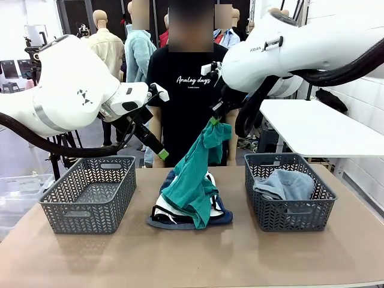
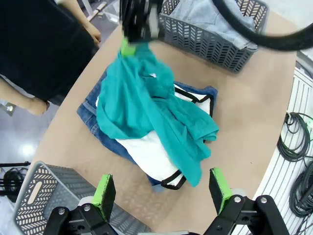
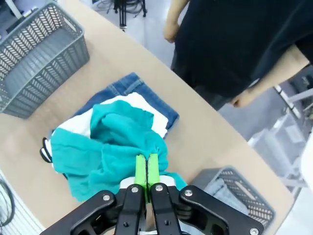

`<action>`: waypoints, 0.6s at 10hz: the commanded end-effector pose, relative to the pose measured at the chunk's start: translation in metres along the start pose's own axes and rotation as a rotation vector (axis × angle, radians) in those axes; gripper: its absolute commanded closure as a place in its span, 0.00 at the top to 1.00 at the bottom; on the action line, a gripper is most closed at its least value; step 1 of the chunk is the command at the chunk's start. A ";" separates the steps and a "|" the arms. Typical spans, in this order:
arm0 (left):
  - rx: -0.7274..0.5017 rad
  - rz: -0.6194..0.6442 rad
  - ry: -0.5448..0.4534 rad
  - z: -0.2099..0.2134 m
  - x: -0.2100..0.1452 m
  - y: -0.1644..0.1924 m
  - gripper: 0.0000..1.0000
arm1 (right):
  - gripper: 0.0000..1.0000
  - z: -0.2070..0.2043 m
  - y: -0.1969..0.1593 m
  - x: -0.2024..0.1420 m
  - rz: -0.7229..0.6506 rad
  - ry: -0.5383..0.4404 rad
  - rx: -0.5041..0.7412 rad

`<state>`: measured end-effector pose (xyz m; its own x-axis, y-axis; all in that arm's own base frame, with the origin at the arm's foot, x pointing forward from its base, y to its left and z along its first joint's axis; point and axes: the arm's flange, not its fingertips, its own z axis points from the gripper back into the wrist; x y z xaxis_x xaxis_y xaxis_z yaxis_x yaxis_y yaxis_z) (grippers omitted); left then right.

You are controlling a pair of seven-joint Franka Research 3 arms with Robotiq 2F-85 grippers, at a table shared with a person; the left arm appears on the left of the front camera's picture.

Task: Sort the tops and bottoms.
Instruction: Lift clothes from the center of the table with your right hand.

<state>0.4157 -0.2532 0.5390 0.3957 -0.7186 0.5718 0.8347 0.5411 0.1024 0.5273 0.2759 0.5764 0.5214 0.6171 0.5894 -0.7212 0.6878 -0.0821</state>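
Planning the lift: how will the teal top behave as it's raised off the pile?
Likely floppy: the teal top hangs in loose folds from the right gripper. Probably light, since one pinched corner carries it. Its lower part lies on the white shorts, so it might drag them.

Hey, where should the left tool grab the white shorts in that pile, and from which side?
Probably best to grip the black-trimmed hem of the white shorts from above, at the pile's near left corner: it lies bare there, while the teal top drapes over the rest.
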 end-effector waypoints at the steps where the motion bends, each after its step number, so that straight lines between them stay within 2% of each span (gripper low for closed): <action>1: 0.006 -0.009 0.001 0.002 -0.001 0.000 1.00 | 0.00 0.029 0.007 0.022 -0.010 -0.066 -0.136; 3: 0.006 -0.009 0.001 0.002 -0.001 0.000 1.00 | 0.00 0.091 0.003 0.056 0.033 -0.154 -0.288; 6: 0.006 -0.009 0.001 0.002 -0.001 0.000 1.00 | 0.00 0.139 0.005 0.096 0.079 -0.243 -0.324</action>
<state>0.4157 -0.2532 0.5391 0.3958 -0.7185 0.5719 0.8347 0.5412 0.1023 0.4977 0.2707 0.7494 0.3112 0.5888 0.7459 -0.5543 0.7501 -0.3608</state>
